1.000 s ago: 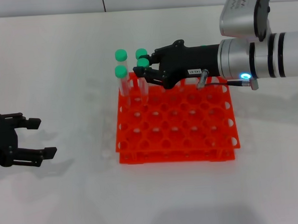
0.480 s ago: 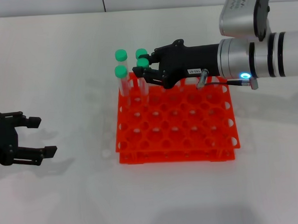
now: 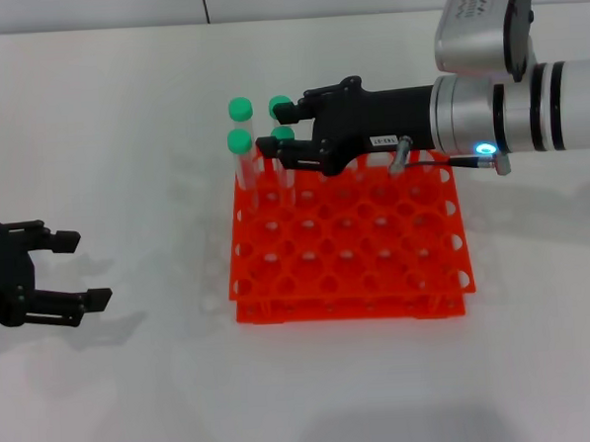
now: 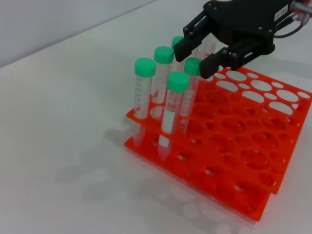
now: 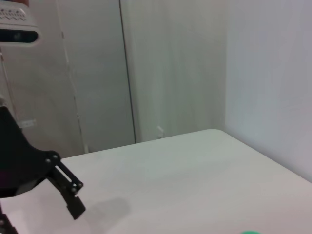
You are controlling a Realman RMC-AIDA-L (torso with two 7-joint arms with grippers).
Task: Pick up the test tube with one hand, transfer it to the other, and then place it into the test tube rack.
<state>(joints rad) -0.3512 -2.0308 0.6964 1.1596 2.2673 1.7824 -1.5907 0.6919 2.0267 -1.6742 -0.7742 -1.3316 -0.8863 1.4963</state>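
Head view: the orange rack (image 3: 348,246) sits on the white table (image 3: 123,141). Green-capped tubes stand upright in its far-left corner holes; the cap of the test tube (image 3: 283,134) shows between the fingers of the right gripper (image 3: 278,126). That gripper, black with a white label, reaches in level from the right over the rack's far edge. Its fingers are spread, one on either side of the cap, the nearer one overlapping it in view; contact cannot be confirmed. The left gripper (image 3: 80,267) rests low near the left edge of the table, well apart from the rack, fingers spread and holding nothing.

Left wrist view: five green caps show, all on tubes seated upright in the rack (image 4: 243,161) at one corner. The test tube (image 4: 192,68) stands in its hole, its cap between the parted fingers of the right gripper (image 4: 192,51), which hangs just above the cluster.

Right wrist view: mostly wall and bare table (image 5: 161,180); a dark finger (image 5: 66,187) of the gripper juts in from one side, and a sliver of green cap (image 5: 251,232) shows at the frame edge.
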